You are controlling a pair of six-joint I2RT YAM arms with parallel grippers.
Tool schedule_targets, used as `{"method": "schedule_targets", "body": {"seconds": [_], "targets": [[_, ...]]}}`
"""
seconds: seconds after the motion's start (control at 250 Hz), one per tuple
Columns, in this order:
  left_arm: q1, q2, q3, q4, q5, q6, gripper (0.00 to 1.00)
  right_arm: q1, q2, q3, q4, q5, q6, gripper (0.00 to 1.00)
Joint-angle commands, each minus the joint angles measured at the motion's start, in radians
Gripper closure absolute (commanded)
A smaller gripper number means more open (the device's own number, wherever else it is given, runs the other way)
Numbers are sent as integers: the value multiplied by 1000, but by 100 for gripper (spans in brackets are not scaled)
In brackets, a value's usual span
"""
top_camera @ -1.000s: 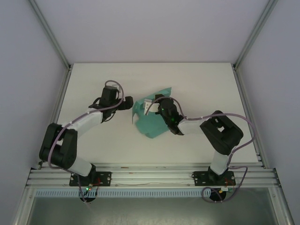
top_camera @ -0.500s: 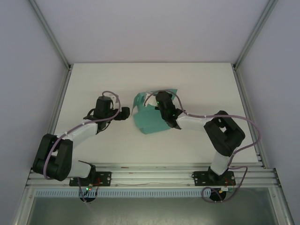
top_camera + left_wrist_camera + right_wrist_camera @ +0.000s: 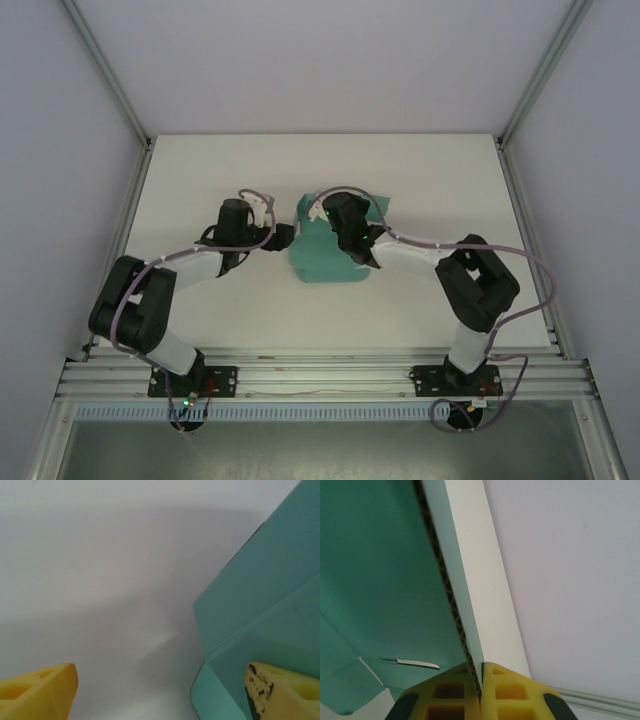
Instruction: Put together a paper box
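At the middle of the white table (image 3: 420, 170), the teal paper box (image 3: 322, 264) is pinched by one wall in the clamped right gripper (image 3: 481, 669), while the left gripper (image 3: 286, 237), jaws spread wide, sits at its left side, one finger (image 3: 285, 690) against the card.

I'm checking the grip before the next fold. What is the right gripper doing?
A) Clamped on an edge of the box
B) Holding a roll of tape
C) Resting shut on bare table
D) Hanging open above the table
A: in the right wrist view, the right gripper is closed on the corrugated edge of a panel of the box.
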Motion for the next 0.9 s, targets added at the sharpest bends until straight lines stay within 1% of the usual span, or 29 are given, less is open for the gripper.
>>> {"method": "schedule_targets", "body": {"seconds": [0.0,0.184,0.292,0.448,0.544,0.7,0.807,0.895], "targets": [[-25,55,59,66,43,28,16,17,26,23,-63,65,51,100],[-44,112,71,127,40,23,16,24,48,33,-83,152,57,100],[-55,140,72,160,35,32,17,28,45,31,-117,158,79,100],[-77,159,71,207,60,25,17,30,45,44,-160,171,123,100],[-79,161,52,264,99,2,17,30,49,41,-167,165,121,100],[-79,168,51,303,138,-2,17,30,66,60,-175,175,131,100],[-80,191,85,265,171,12,17,30,64,70,-196,152,150,100],[-85,221,108,251,180,24,17,30,45,73,-225,98,179,100]]}}
